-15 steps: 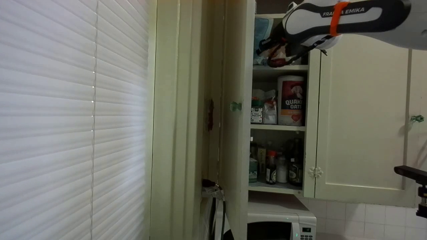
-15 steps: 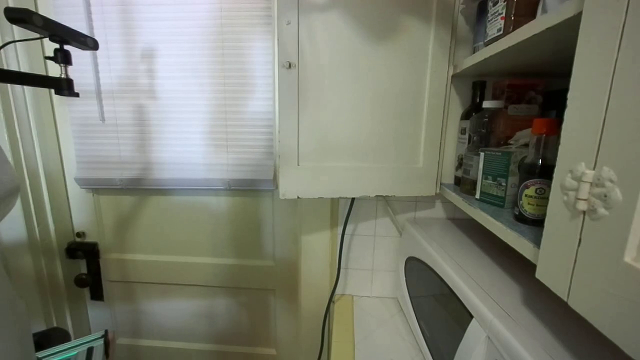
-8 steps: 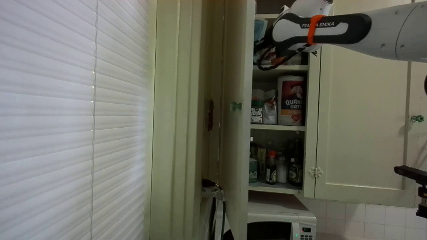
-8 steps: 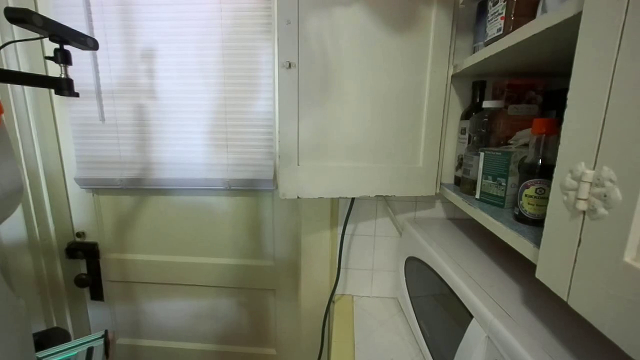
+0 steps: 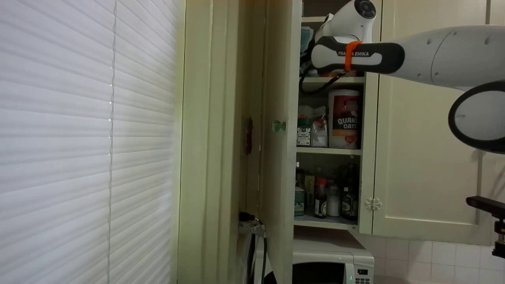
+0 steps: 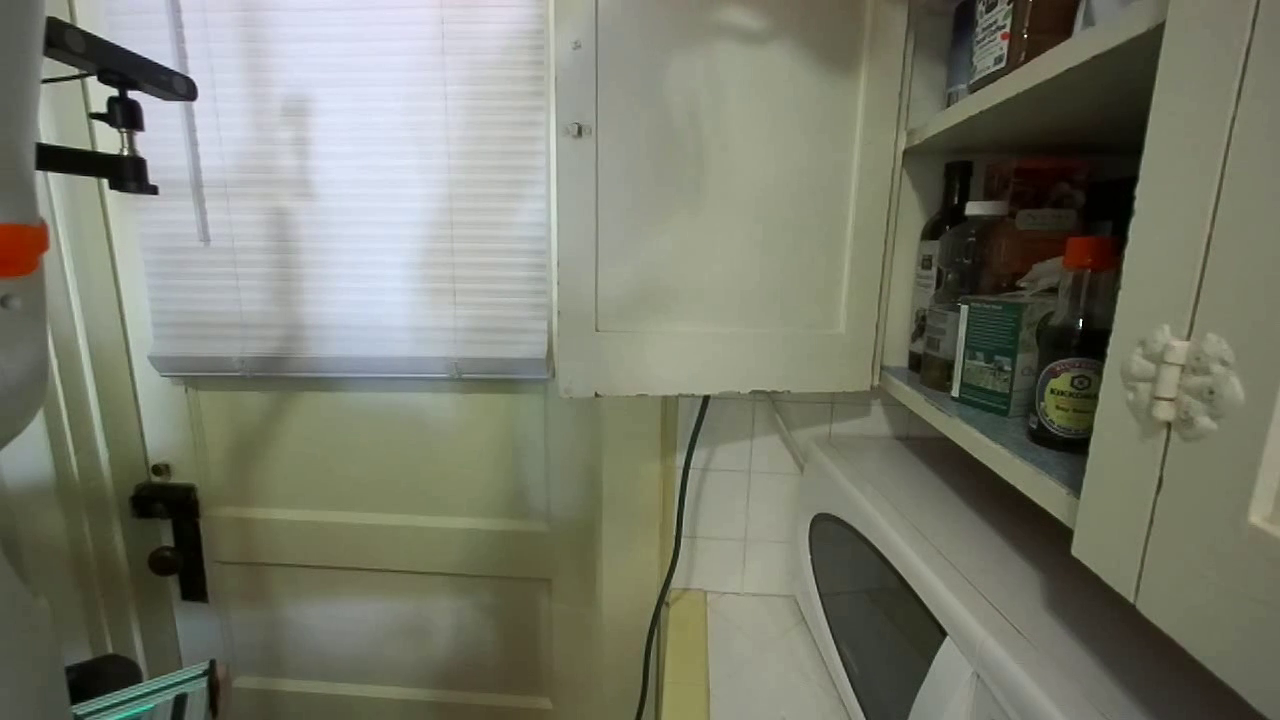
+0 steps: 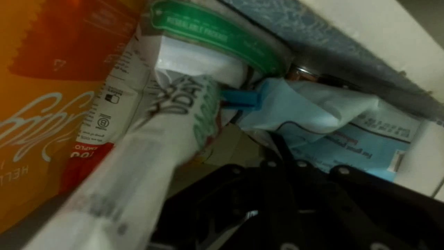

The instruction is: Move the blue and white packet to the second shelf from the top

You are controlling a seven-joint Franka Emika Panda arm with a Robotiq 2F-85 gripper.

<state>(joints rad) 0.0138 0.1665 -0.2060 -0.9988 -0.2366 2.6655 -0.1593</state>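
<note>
Inside the cream cupboard (image 5: 369, 130), at left above the second shelf from the top (image 5: 352, 80), the end effector (image 7: 280, 142) looks clamped on the blue and white packet (image 7: 329, 126)

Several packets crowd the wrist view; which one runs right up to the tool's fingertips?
The blue and white packet: its crumpled part appears pinched in the tool, while the orange packet and the white packet with green lettering lie further left in that view.

Bright blinds (image 6: 350, 190) at ten o'clock in an exterior view, panelled door (image 6: 375, 450) at eight, open cupboard (image 6: 1152, 270) at three, its shadowed leaf (image 6: 725, 200) at one o'clock, tiled wall (image 6: 715, 505) at five
</note>
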